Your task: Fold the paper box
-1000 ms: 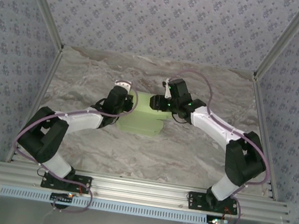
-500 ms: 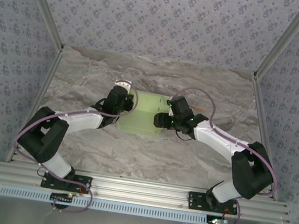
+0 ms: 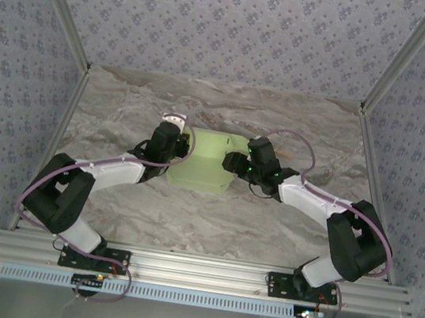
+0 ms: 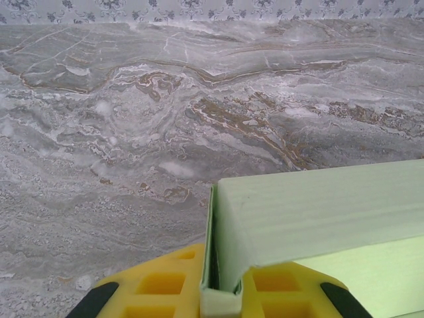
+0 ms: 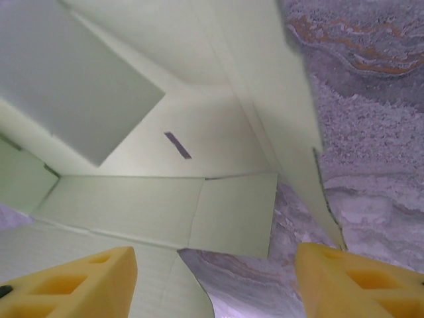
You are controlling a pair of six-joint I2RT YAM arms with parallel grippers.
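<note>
Paper box (image 3: 205,166) looks like light, floppy card, best grabbed by wall edges: left gripper (image 4: 222,291) pinches one, right gripper (image 5: 218,285) hangs open, empty, just beside it.

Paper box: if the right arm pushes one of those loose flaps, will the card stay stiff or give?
Probably floppy: the paper box is thin card, and its creased flaps stand loose, so they'd likely hinge. Likely light, since the left gripper pinches just one wall edge. It may slide on the smooth marble-patterned table.
</note>
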